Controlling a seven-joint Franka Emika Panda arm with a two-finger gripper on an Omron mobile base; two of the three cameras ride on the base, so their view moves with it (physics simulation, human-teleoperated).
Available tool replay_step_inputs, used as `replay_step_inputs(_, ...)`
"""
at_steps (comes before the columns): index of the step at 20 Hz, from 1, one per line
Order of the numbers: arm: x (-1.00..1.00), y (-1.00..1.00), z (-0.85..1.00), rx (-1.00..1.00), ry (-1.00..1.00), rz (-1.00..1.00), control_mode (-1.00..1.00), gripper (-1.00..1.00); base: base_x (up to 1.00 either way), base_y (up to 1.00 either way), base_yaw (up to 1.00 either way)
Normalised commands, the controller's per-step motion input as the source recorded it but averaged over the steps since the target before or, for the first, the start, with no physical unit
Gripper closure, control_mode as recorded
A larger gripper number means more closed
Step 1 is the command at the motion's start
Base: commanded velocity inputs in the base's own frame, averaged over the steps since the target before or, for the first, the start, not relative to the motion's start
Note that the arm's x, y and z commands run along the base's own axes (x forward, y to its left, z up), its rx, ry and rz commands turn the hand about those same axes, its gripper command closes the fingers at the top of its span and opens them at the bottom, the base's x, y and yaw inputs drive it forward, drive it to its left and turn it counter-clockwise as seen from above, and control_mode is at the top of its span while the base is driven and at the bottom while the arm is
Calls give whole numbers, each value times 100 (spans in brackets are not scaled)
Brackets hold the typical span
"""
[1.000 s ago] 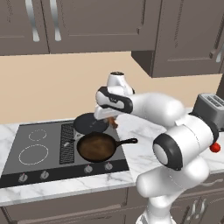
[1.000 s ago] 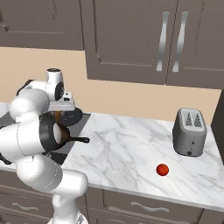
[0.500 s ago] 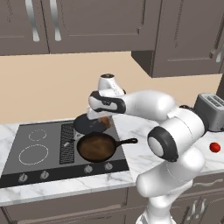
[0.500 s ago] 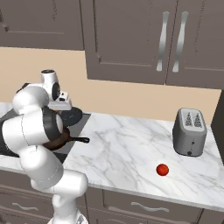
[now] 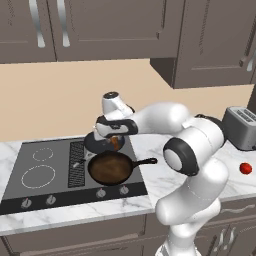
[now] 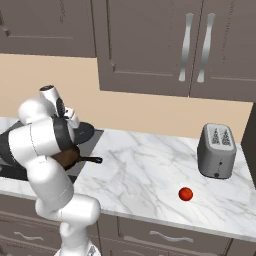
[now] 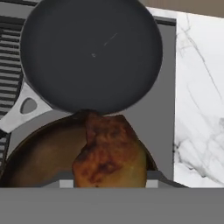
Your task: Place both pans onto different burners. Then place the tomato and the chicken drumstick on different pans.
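Drumstick (image 7: pixel 110 155) hangs in our gripper (image 5: pixel 115 143), jaws part-closed on its thick end, above the cooktop's (image 5: pixel 30 187) right side, w/ both pans already on separate right-hand burners. Black skillet (image 7: pixel 89 54) sits at the rear right corner of the glass; brown pan (image 5: pixel 111 167) sits at the front right, handle pointing toward the marble counter (image 6: pixel 145 170). From the hand view, we hold the meat about over the seam where the two rims meet. Step in hand, as we read it: dropping the chicken into one pan. Next move needs us centred over one pan, lowered, then jaws opened. Tomato (image 6: pixel 185 194) waits near the counter's front edge, well apart, in front of the toaster (image 6: pixel 217 150).
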Motion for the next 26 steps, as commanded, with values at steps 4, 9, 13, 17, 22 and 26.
replay_step_inputs(4, 2, -2, 0, -3, 0, -6, -100, 100, 0, 0, 0)
replay_step_inputs(9, 17, 0, -12, -3, -2, -6, -100, 100, 0, 0, 0)
replay_step_inputs(13, 30, 0, -20, -3, -4, -7, -100, 100, 0, 0, 0)
replay_step_inputs(17, 31, 0, -21, -3, -5, -7, -100, 100, 0, 0, 0)
replay_step_inputs(22, 29, 0, -21, -2, -4, -7, -100, 100, 0, 0, 0)
replay_step_inputs(26, 33, 0, -19, -2, -4, -8, -100, 100, 0, 0, 0)
